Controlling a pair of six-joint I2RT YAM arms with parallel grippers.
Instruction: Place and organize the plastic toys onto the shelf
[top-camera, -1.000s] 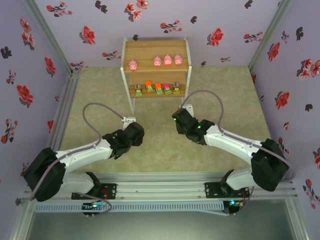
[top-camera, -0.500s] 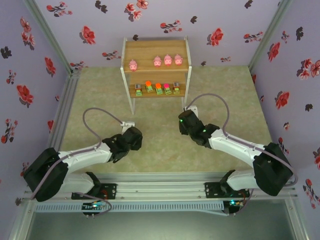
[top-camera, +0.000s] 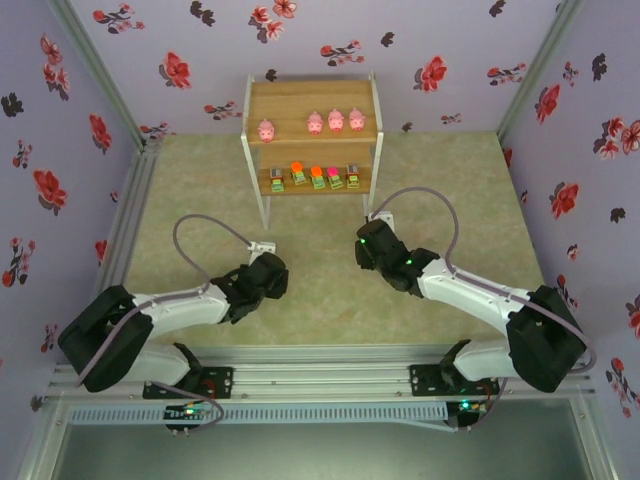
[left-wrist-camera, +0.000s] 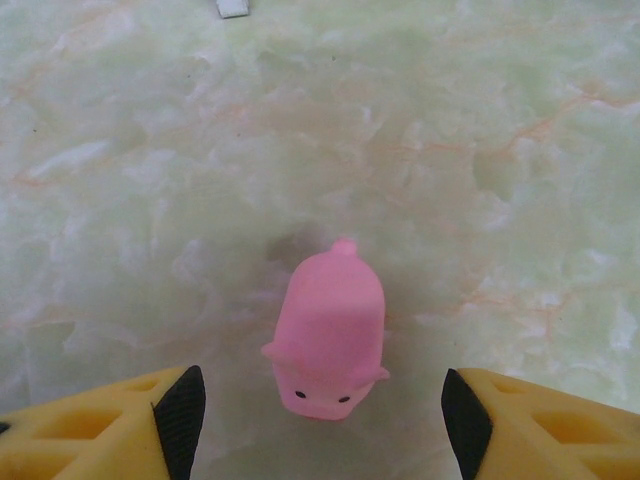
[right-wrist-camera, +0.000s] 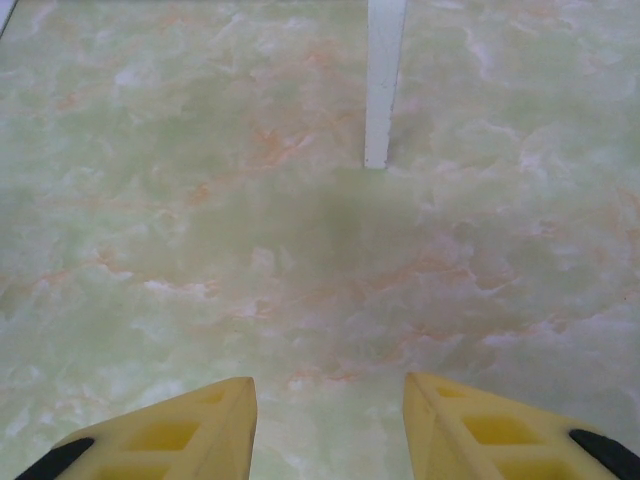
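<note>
The step in hand looks like the pickup of the one pink pig (left-wrist-camera: 330, 335) not yet on the shelf (top-camera: 312, 100). It lies on the table (top-camera: 200, 190), left of centre, between the shelf's front-left leg and the near edge. The left gripper (left-wrist-camera: 325, 430) hangs over it with its jaws wide apart, one on each side of the snout end, touching nothing and holding nothing.

The pig's long axis runs snout to tail, crosswise to the line the jaws close along. Its face points back at the wrist and its tail points away, toward the shelf. The next move probably calls for lowering and reaching a little further along the body, then closing on the flanks.

On the shelf, four pigs (top-camera: 335, 121) stand on the upper board, with a gap after the leftmost, and the blocks (top-camera: 318, 177) line the lower board. The right gripper (right-wrist-camera: 328, 400) hovers over bare table near the front-right shelf leg (right-wrist-camera: 385, 85), its jaws partly apart and empty.
</note>
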